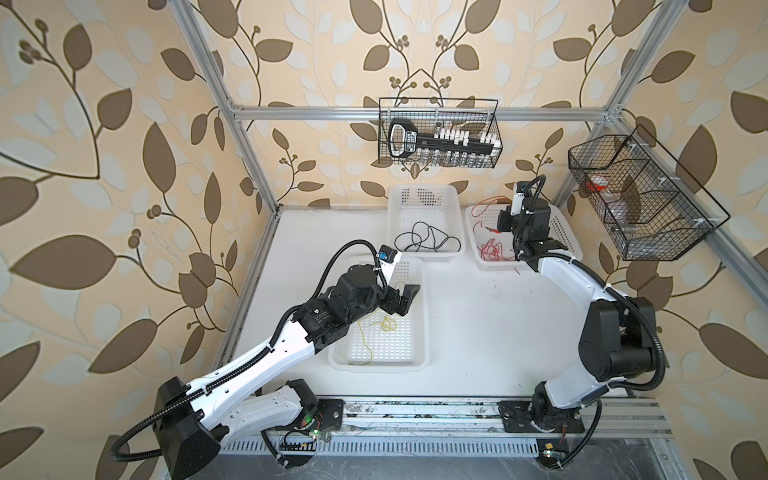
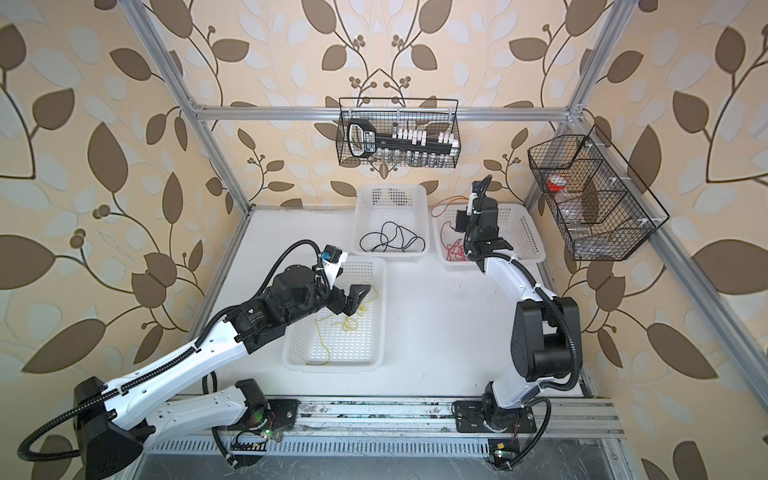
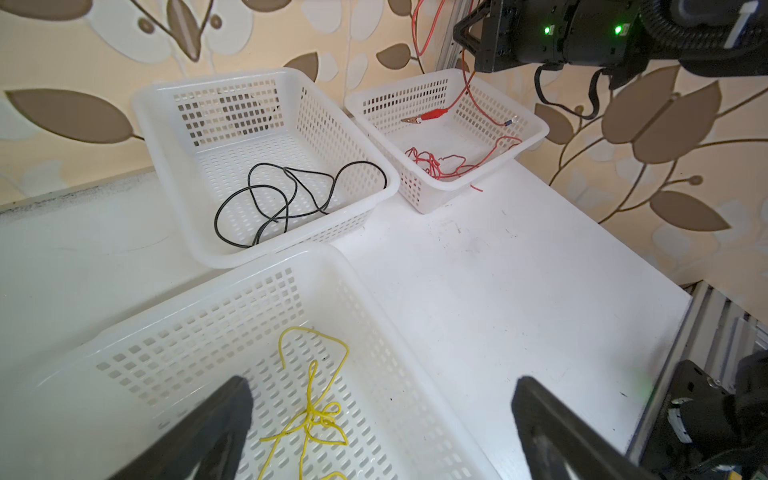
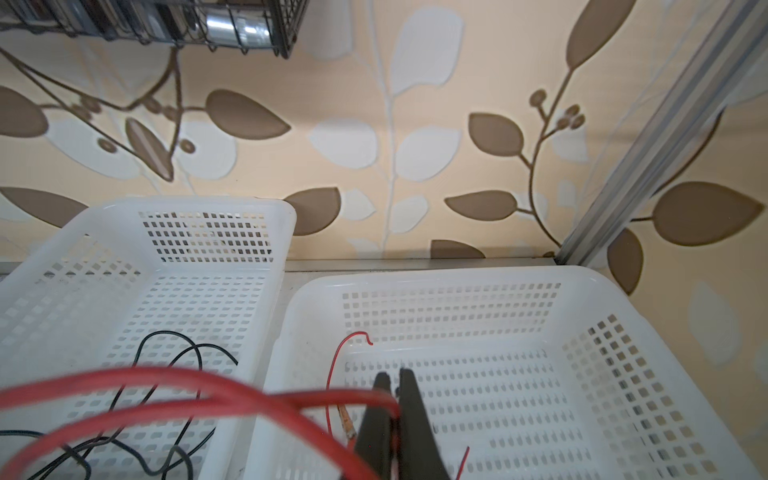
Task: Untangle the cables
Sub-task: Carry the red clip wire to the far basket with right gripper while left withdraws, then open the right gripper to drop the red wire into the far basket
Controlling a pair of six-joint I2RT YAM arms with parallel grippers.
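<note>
Since each colour lies in its own basket in both top views, little seems left: yellow cable (image 1: 388,325) under my left gripper (image 1: 409,297), black cable (image 1: 428,240) behind, red cable (image 1: 492,250) at right; L wrist: left jaws spread wide, nothing between, hovering over yellow; R wrist: my right gripper (image 4: 395,384) pinches the red cable, loops sagging twd the middle basket (image 4: 208,203); I'd shift away, lower, then let go inside the right basket (image 4: 457,272).

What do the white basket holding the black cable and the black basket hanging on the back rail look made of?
White basket: moulded plastic, smooth, slightly translucent, with regular slotted walls. Black hanging basket: thin wire grid, likely metal with a matte black coating.
</note>
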